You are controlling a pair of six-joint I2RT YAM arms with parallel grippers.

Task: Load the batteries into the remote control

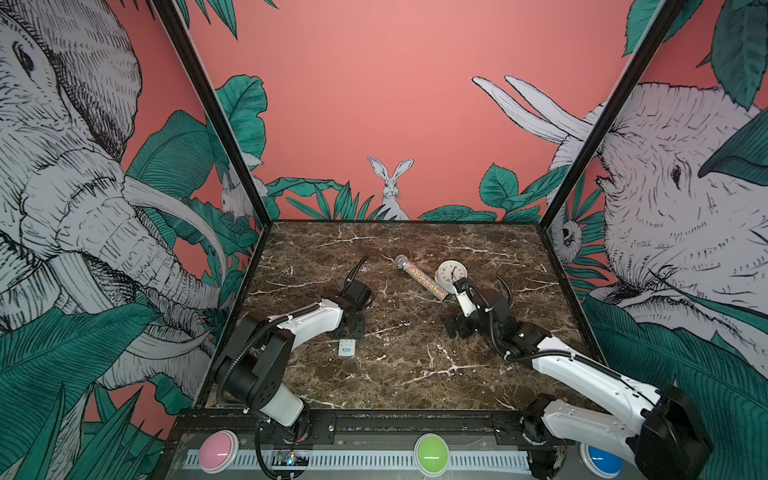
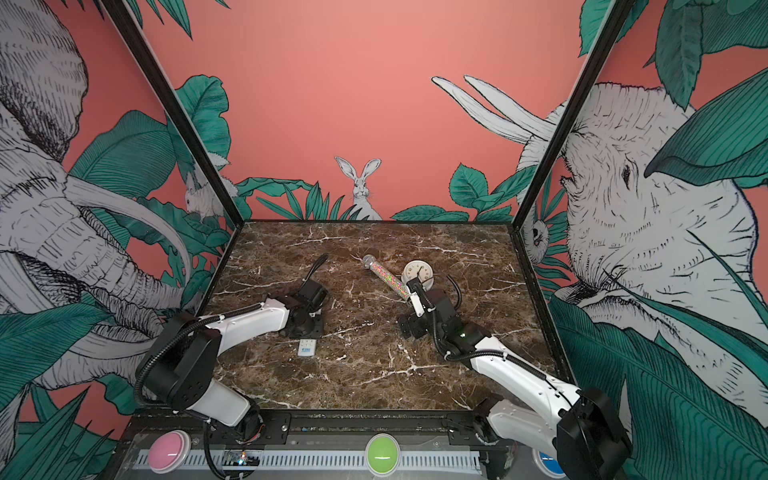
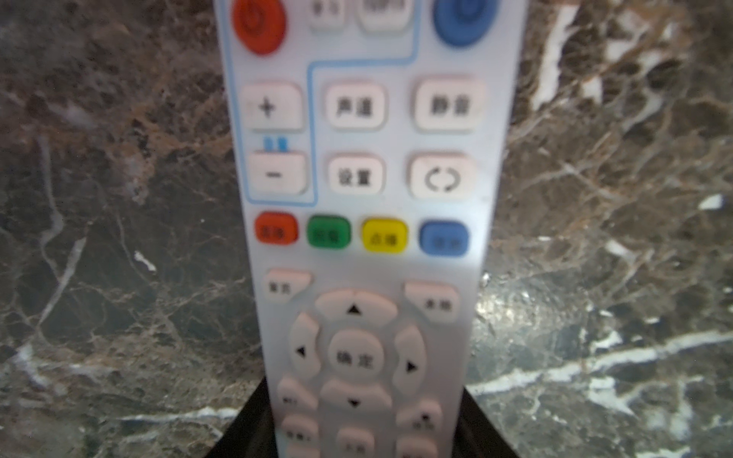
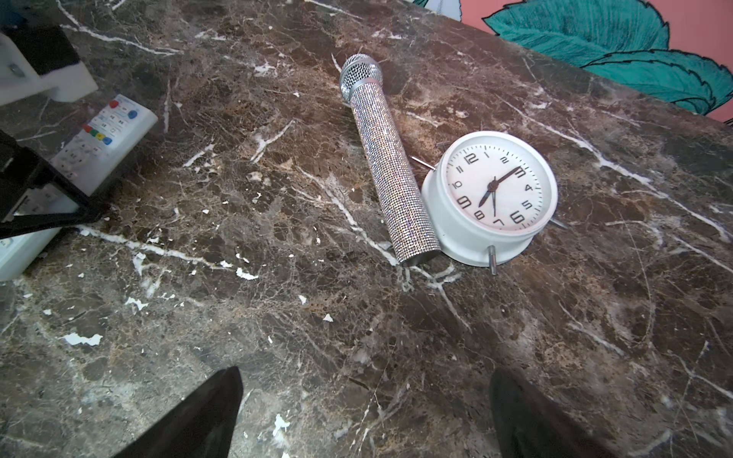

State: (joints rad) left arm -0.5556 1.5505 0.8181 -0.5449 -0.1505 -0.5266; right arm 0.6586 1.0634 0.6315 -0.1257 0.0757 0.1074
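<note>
The remote control (image 3: 357, 190) is a slim white bar lying with its buttons facing up. My left gripper (image 3: 361, 424) is shut on its sides near the arrow pad. In both top views the gripper (image 1: 352, 326) covers most of the remote, and only the blue-logo end (image 1: 345, 348) (image 2: 306, 348) sticks out toward the front. The left wrist view shows the remote (image 4: 107, 135) clamped in the black jaws. My right gripper (image 4: 365, 416) (image 1: 455, 324) hangs open over bare marble, to the right of the remote. The batteries are out of view.
A glittery microphone (image 1: 419, 276) (image 4: 388, 166) lies diagonally at the back middle of the marble table (image 1: 407, 374). Its base touches a round white clock (image 1: 451, 272) (image 4: 492, 194). Patterned walls enclose the table on three sides.
</note>
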